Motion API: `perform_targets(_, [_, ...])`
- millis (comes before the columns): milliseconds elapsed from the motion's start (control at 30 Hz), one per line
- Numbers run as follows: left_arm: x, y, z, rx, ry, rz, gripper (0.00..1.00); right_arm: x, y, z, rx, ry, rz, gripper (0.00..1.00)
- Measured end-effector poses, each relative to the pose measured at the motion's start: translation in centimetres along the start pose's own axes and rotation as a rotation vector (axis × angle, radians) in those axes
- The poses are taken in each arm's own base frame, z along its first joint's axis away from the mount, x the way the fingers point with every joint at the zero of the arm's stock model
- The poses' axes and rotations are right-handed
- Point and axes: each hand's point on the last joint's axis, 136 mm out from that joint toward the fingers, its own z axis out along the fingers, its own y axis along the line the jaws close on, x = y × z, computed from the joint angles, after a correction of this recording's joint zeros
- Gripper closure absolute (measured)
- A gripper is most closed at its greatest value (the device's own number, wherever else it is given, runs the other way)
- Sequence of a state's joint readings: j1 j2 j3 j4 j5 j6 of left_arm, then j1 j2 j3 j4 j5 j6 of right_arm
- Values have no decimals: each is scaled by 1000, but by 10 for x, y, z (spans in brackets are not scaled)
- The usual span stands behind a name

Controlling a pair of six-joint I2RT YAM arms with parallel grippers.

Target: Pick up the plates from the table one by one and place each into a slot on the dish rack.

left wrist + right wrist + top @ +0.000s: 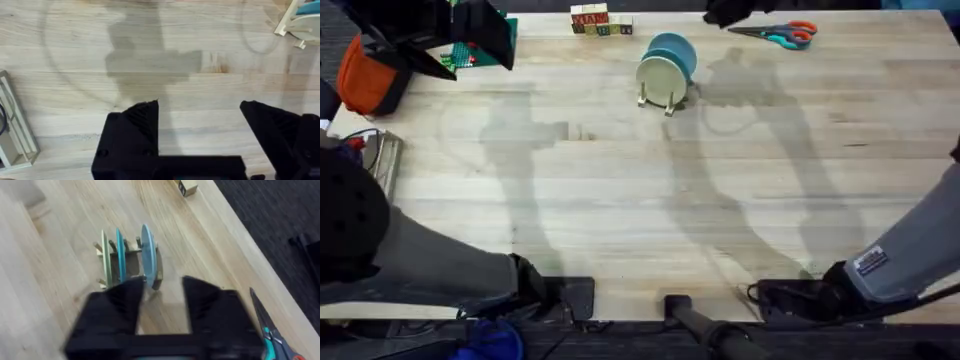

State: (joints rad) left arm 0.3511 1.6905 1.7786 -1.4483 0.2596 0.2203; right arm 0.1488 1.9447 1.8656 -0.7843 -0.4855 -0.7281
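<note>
Three plates stand on edge in the dish rack (663, 98), which sits on the surface (640, 220) in the upper middle of the overhead frame: a cream plate (661, 76) nearest the camera, a teal plate (120, 255) behind it, and a light blue plate (676, 50) farthest back. The right wrist view shows them side by side, each upright in its own slot between the wooden pegs, the light blue plate (147, 255) at the end of the row.

The left arm lies low along the lower left of the overhead frame, its grey link running from the base toward the left edge. In the left wrist view the left end effector (200, 127) hangs over bare wood with its black fingers spread wide apart and nothing between them; a corner of the rack (295, 27) sits well apart from it.

The right arm rises from its base at the lower right of the overhead frame and slants off the right edge. The right end effector (162, 305) is raised above the rack, its fingers parted and holding nothing, just clear of the light blue plate.

Scissors (782, 35) with orange and teal handles lie on the surface at the upper right of the overhead frame, lettered wooden blocks (598, 20) at the top centre, and a green pegboard (478, 50) at the upper left.
</note>
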Motion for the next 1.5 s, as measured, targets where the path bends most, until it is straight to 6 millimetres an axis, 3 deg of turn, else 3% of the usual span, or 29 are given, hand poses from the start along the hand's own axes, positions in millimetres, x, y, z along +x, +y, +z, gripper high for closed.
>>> perform_targets(100, [0, 0, 0, 0, 0, 0, 6, 7, -2, -3, -1, 13, 16, 54])
perform_targets(167, [0, 0, 0, 0, 0, 0, 6, 12, -4, -6, -2, 25, 32, 12])
perform_targets(367, [0, 0, 0, 0, 0, 0, 7, 21, -11, -37, 29, 35, 76, 9])
perform_targets(667, [0, 0, 0, 0, 0, 0, 6, 5, -14, -135, 188, -54, 198, 8])
perform_targets(833, [0, 0, 0, -2, 0, 0, 6, 24, 3, -183, 268, 15, 284, 7])
perform_targets(1133, [0, 0, 0, -2, 1, 0, 7, 52, 12, -244, 440, 84, 350, 7])
perform_targets(1267, [0, 0, 0, -2, 1, 0, 7, 61, 22, -259, 494, 75, 337, 7])
perform_targets(1500, [0, 0, 0, -2, 1, 0, 8, 93, 55, -244, 521, 58, 304, 8])
